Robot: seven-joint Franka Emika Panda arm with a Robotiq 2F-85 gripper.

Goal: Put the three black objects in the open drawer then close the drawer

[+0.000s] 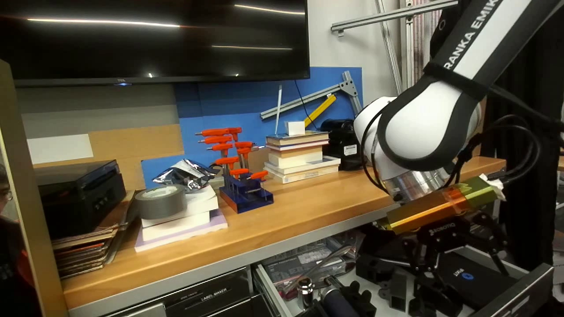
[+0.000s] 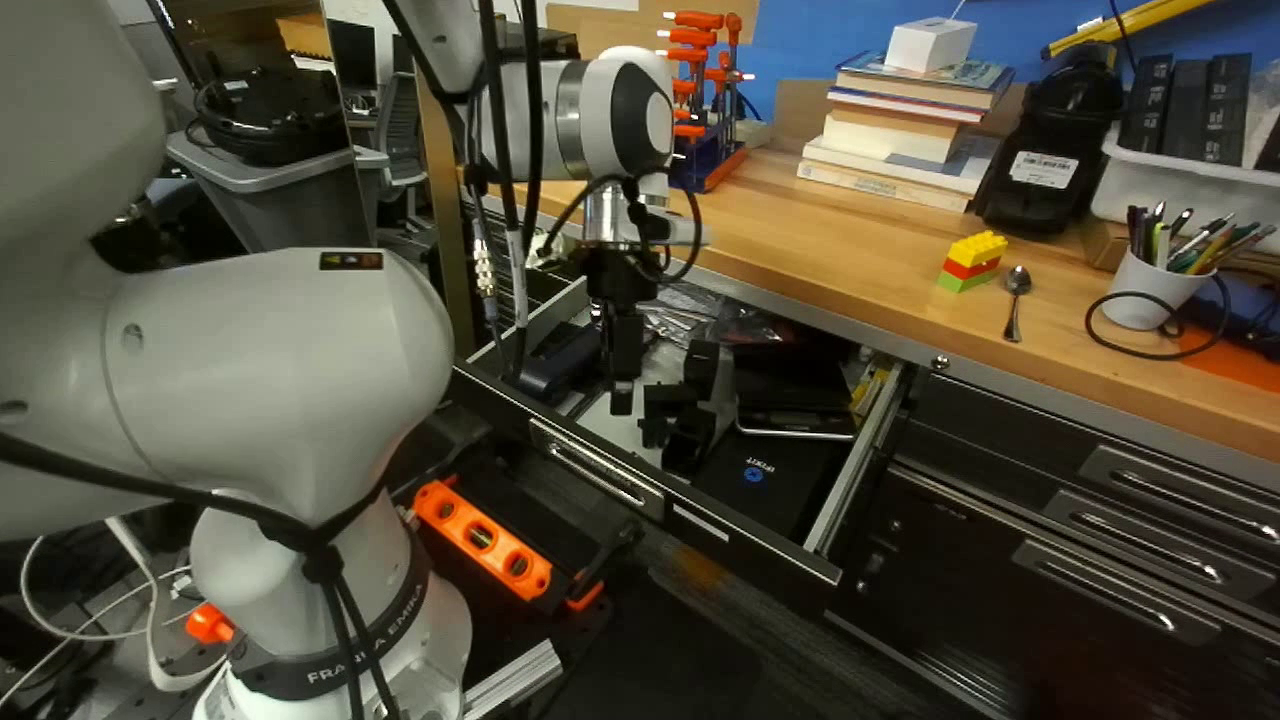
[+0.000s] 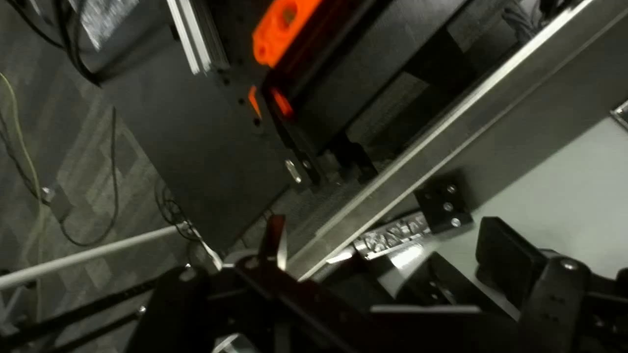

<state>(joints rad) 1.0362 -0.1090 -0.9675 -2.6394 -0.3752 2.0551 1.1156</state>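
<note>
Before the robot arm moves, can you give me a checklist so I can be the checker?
1. Drawer open: ok.
2. Gripper open: ok.
3. Gripper not holding anything: ok.
4. Fingers not touching the drawer front's edge: cannot tell; in the wrist view it runs between them.
5. Small black objects in the drawer: ok, some lie inside.
6. All three of them inside: cannot tell; too much black overlaps there.

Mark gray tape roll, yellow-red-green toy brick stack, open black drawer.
Gray tape roll (image 1: 161,206): in an exterior view, curved side.
Brick stack (image 2: 969,268): in an exterior view, red layer.
Open black drawer (image 2: 597,471): in an exterior view, front handle.
</note>
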